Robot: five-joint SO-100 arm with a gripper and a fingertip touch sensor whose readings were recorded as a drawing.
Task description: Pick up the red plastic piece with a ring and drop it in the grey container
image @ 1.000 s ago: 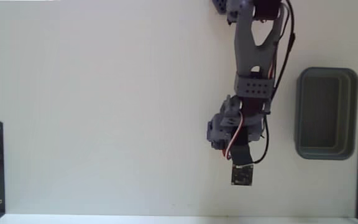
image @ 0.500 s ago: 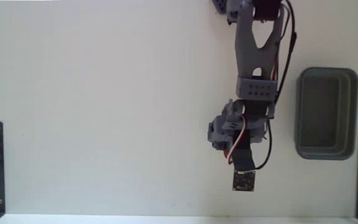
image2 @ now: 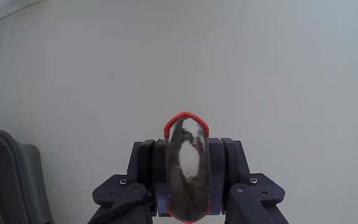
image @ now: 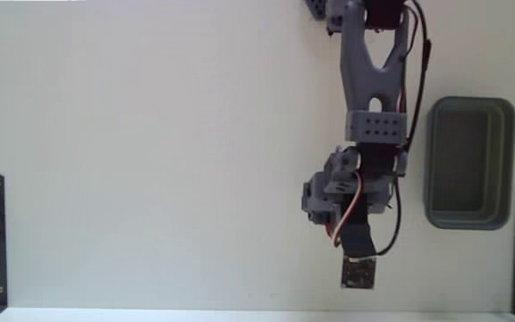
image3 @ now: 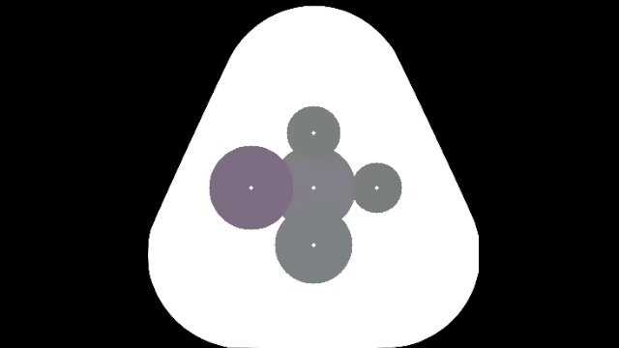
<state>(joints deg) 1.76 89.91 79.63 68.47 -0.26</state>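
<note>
Carry step in hand. Wrist view: jaws point(image2: 188, 186) pinch the red plastic piece with a ring point(image2: 187, 124), lifted off the counter point(image: 150, 161). Fixed view: grey container point(image: 469, 215) sits at 3 o'clock of the arm. Next: swing over the container, spread the jaws.

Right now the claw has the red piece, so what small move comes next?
Probably swing the claw toward the tray. The wrist view shows the red piece clamped between the fingers above bare table, and the fixed view shows the tray off to the right of the arm in the picture, with nothing seen in it.
</note>
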